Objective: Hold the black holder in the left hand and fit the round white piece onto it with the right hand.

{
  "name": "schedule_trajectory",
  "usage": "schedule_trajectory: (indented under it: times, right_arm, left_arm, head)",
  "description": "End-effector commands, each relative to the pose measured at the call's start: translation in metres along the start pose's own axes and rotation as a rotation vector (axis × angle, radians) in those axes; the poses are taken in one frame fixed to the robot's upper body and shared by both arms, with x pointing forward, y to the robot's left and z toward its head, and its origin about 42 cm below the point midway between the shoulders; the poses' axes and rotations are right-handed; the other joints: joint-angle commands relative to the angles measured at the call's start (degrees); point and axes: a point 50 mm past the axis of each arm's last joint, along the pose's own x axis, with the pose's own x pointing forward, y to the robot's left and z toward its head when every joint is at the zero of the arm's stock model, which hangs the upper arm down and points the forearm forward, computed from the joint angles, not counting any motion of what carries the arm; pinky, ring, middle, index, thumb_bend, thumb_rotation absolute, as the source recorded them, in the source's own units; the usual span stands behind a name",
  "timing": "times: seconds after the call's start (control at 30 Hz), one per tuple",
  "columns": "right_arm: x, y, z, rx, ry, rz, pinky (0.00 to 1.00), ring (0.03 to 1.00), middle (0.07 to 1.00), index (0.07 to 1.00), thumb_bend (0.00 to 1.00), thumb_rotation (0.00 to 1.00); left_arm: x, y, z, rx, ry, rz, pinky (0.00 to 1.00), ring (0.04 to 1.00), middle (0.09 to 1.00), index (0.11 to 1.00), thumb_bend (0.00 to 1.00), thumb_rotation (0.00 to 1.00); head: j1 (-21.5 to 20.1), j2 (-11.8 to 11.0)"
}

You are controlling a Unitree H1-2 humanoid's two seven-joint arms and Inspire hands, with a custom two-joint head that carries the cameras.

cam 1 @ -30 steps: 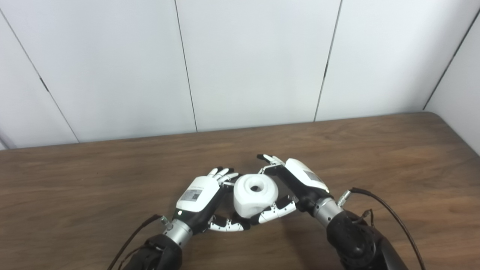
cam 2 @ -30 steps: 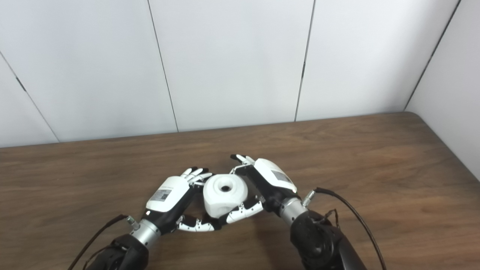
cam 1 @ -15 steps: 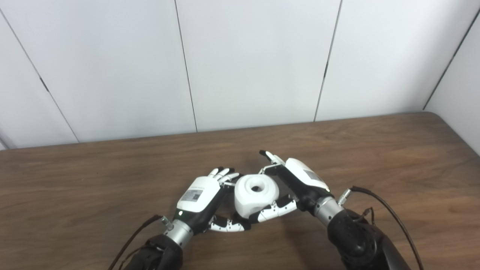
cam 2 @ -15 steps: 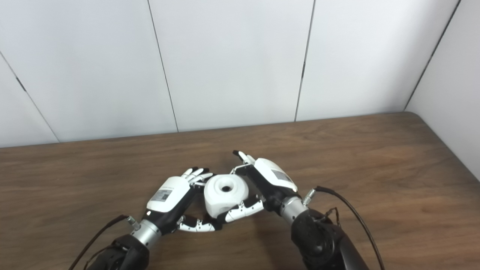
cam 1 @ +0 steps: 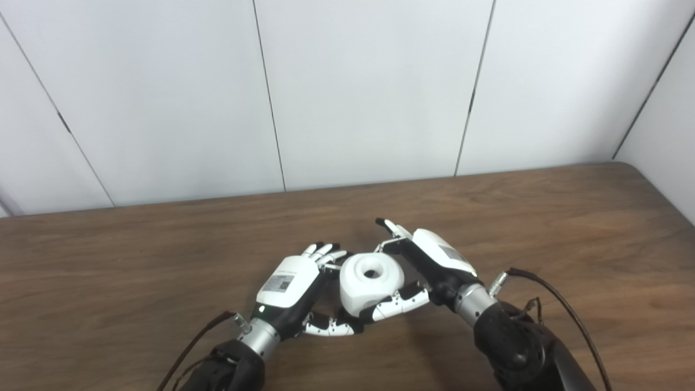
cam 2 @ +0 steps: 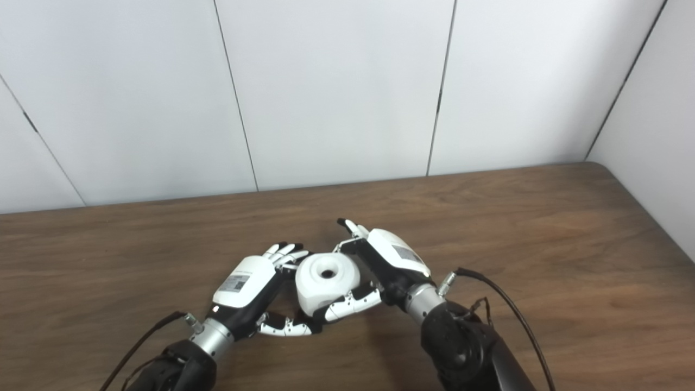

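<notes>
Round white piece [cam 1: 371, 281]: sits low over the table [cam 1: 543, 228], between the two hands, its top face up with a dark central hole showing. It is cupped from both sides at once.

Right hand [cam 1: 429, 266]: lies just right of the piece, palm turned toward it. Its thumb runs along the near lower edge of the piece and touches it; the other fingers [cam 1: 392, 230] reach past the far side, extended rather than curled, tips clear of the white surface. Reads as a loose, fairly wide pinch on the piece, not a firm clamp.

Left hand [cam 1: 293, 288]: just left of the piece, back of the hand up. Fingertips lie against the piece's far left shoulder; the thumb stretches along the table under its near edge, almost meeting the right thumb.

Black holder: not visible as a separate thing in either view. Only dark shapes under and left of the piece, which cannot be told from the hand's own dark palm. Whether the left hand grips it cannot be told.

Progress (judgement): the piece is brought between the hands, probably at or near seating. Seating itself is unconfirmed. Left to do: press home if needed, release the right hand.
</notes>
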Motion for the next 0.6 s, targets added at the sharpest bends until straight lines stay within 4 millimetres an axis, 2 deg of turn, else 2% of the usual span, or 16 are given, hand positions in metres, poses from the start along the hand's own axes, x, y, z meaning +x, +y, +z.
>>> schedule_trajectory:
  times: [0.0, 0.57]
  right_arm:
    - [0.0018, -0.0054, 0.0074, -0.014, -0.022, 0.012, 0.88, 1.0, 1.0, 1.0, 1.0, 0.42]
    - [0.0017, -0.0051, 0.0066, -0.008, 0.008, 0.051, 0.91, 1.0, 1.0, 1.0, 1.0, 0.46]
  left_arm:
    - [0.0094, 0.004, 0.0096, 0.007, -0.06, 0.022, 1.0, 0.953, 0.88, 0.481, 0.52, 0.05]
    - [0.0097, 0.0021, 0.0091, 0.003, -0.058, 0.024, 1.0, 0.962, 0.883, 0.481, 0.52, 0.05]
  head:
    - [0.0, 0.0]
    - [-0.1, -0.3]
